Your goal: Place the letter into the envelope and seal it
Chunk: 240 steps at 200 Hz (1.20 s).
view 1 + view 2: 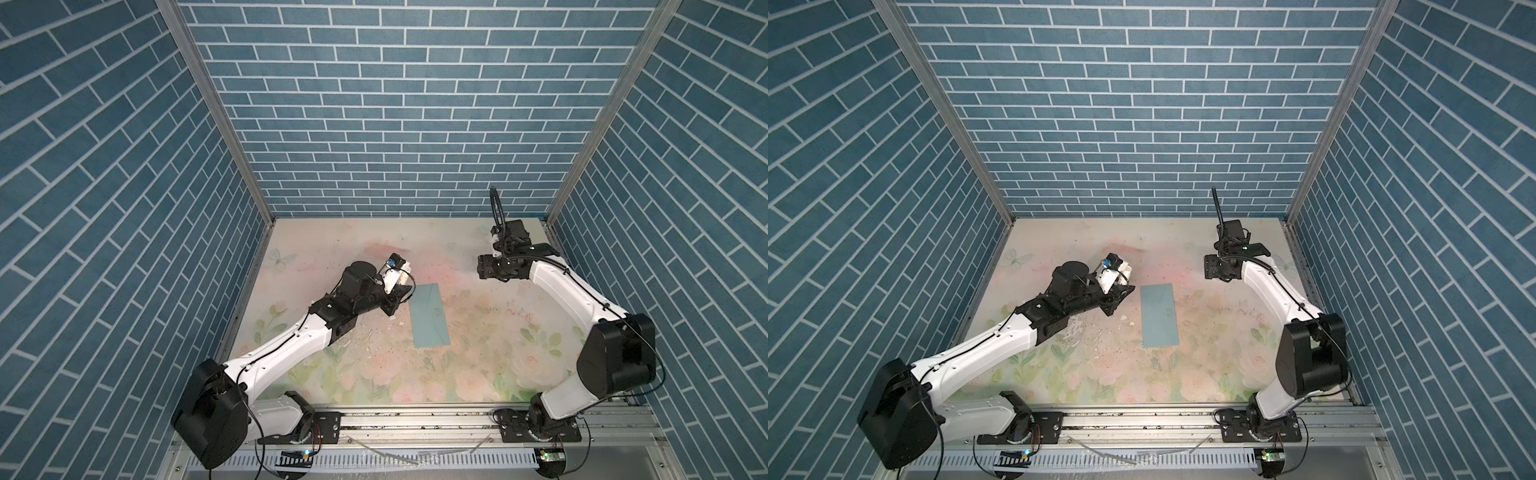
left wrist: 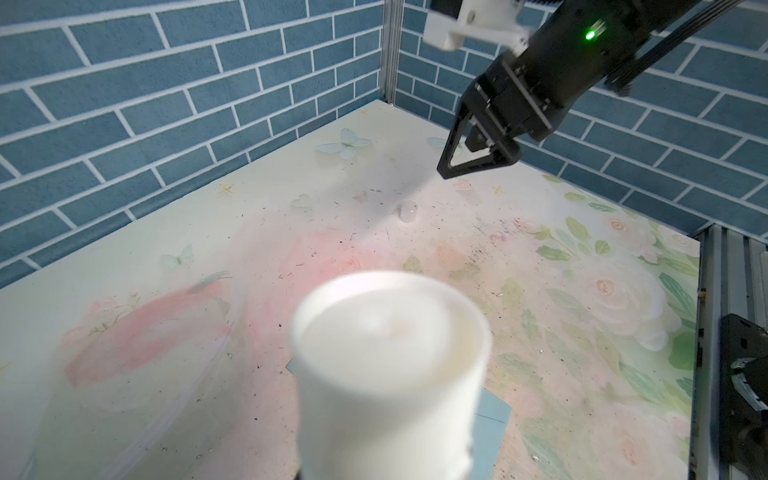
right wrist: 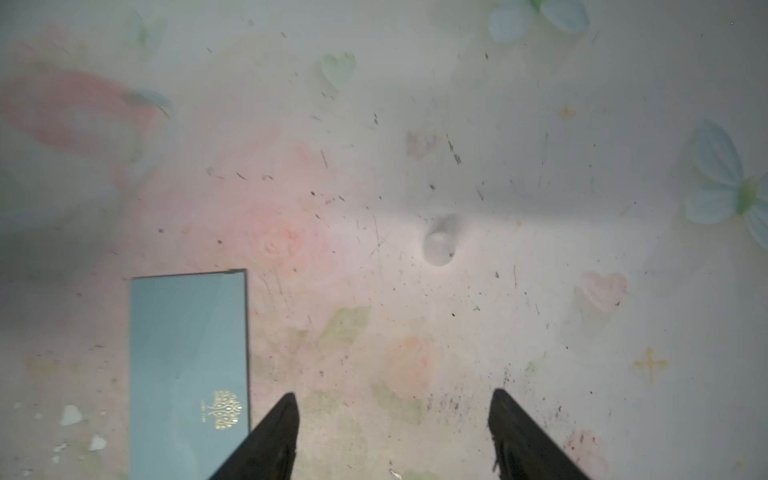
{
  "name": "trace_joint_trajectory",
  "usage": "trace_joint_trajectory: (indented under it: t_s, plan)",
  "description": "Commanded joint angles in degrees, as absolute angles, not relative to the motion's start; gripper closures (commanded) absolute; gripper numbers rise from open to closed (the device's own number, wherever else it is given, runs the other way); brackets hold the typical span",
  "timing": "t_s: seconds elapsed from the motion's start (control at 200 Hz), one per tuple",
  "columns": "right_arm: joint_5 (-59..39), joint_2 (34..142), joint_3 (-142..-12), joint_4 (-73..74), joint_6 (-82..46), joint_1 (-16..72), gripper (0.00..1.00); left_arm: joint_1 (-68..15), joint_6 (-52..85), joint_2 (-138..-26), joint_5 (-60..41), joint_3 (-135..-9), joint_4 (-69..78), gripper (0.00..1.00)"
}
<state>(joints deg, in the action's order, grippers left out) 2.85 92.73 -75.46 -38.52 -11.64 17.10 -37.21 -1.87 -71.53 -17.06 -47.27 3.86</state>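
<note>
the envelope [image 1: 429, 316] lies flat on the bench [image 1: 478, 249] between the arms. it looks like thin, light, floppy paper, best pinched at an edge. the letter is out of sight. the right pincer [image 3: 394, 392] gapes empty; the left pincer [image 1: 397, 301] seems clamped on a blurred white cylinder [image 2: 390, 365].

Matt paper envelope [image 1: 430, 316], scuffed table [image 1: 478, 357]

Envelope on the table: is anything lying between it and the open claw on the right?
Nothing visible. The envelope lies flat, with only bare table between it and the right gripper. A small clear cap lies farther out, not in that gap.
</note>
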Motion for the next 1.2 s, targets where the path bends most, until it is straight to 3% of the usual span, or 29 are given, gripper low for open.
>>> trace_joint_trajectory:
  t_s: [0.0, 0.395, 1.195]
  plan:
    - [5.73, 96.15, -79.83, -42.14, -7.27, 16.36, 0.28, -37.09, -1.24, -71.38, -18.18, -46.59, 5.77, 1.00]
    - [6.33, 108.51, -84.77, -41.31, -5.10, 14.77, 0.32, -37.09, -0.75, -72.16, -19.32, -46.58, 6.59, 1.00]
    - [6.06, 119.48, -91.71, -38.23, -3.78, 12.94, 0.54, -37.09, 0.28, -73.92, -20.73, -47.29, 6.77, 1.00]
